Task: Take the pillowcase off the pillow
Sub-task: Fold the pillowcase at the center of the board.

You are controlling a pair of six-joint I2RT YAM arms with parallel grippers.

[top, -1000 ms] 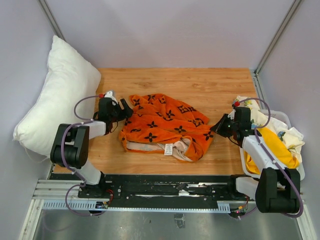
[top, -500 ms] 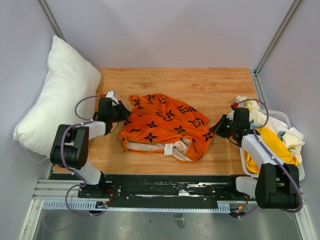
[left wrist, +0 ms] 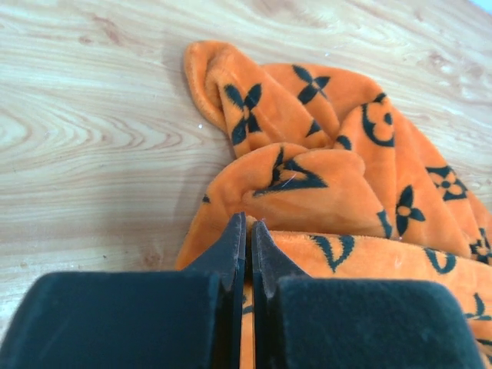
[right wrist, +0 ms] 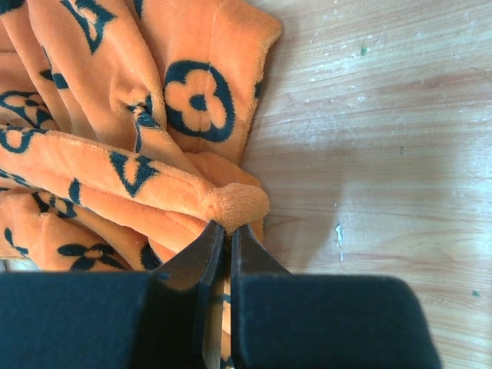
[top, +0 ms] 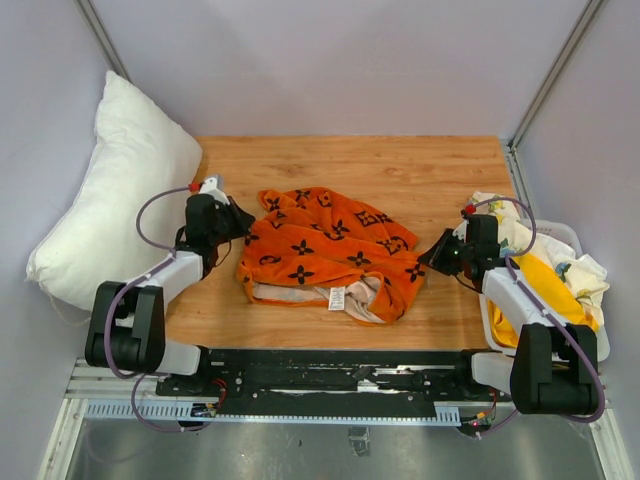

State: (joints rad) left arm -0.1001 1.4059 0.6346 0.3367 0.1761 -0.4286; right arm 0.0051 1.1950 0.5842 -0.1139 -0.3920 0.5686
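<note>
The orange pillowcase with black motifs lies crumpled in the middle of the wooden table, off the pillow. The white pillow leans against the left wall, bare. My left gripper is at the pillowcase's left edge, its jaws shut with a fold of the orange fabric pinched at the tips. My right gripper is at the right edge, shut on a bunched corner of the pillowcase that bulges just past its fingertips.
A white bin with yellow and white cloths stands at the right table edge, close behind the right arm. Grey walls enclose the table on three sides. A white care label shows at the pillowcase's near hem.
The left jaws have closed from wide open onto the pillowcase's left edge, and the left arm's elbow has swung out to the left. The right arm has hardly moved.
</note>
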